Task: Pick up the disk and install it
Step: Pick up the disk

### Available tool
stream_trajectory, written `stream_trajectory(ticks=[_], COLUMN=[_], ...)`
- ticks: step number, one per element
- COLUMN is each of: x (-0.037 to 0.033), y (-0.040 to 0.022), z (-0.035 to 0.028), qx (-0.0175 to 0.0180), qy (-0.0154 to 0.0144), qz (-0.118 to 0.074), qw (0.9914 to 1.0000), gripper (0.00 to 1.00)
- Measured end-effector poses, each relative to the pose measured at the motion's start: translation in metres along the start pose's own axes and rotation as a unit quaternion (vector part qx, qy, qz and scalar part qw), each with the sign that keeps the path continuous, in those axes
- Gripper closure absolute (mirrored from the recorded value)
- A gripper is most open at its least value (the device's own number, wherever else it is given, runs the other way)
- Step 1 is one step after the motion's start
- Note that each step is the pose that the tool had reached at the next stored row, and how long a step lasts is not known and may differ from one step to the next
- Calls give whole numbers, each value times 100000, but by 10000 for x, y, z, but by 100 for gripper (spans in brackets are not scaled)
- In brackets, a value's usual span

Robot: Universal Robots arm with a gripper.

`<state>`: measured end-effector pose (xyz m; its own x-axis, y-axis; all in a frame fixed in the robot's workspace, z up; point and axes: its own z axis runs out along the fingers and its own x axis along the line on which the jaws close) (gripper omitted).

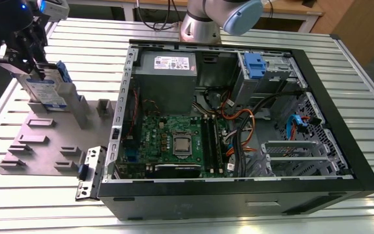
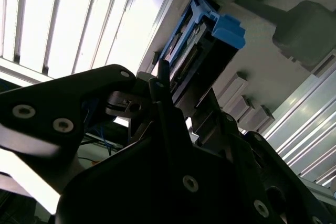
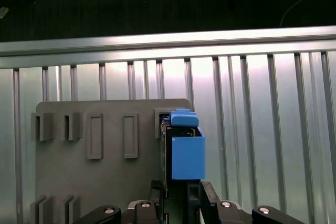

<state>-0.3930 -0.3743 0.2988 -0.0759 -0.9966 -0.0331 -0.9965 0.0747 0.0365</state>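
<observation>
Disk (image 1: 46,87) stood on edge in the grey fixture plate (image 1: 44,151) near the table (image 1: 31,207) edge at the exterior view's left, pincer (image 3: 181,186) apparently clamped on it; pick-up was judged in hand, requiring a straight lift clear of its slot.

I note smooth blue plastic framing the disk (image 1: 49,91), a matt grey fixture plate (image 1: 44,146) and a ribbed, bright bare-metal table (image 1: 37,207).

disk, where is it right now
In the exterior view the disk stands on edge in the grey fixture plate at the exterior view's left, outside the open computer case, with the gripper at its top edge.
</observation>
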Motion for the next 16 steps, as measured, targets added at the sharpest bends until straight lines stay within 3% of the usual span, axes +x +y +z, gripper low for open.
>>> stream_trajectory(ticks=[8, 10, 16], x=[0, 0, 0], y=[0, 0, 0], z=[0, -1, -1], qx=[2, -7, -4], qy=[-1, 8, 3], qz=[12, 15, 25], qw=[100000, 100000, 100000], gripper=[58, 65, 65])
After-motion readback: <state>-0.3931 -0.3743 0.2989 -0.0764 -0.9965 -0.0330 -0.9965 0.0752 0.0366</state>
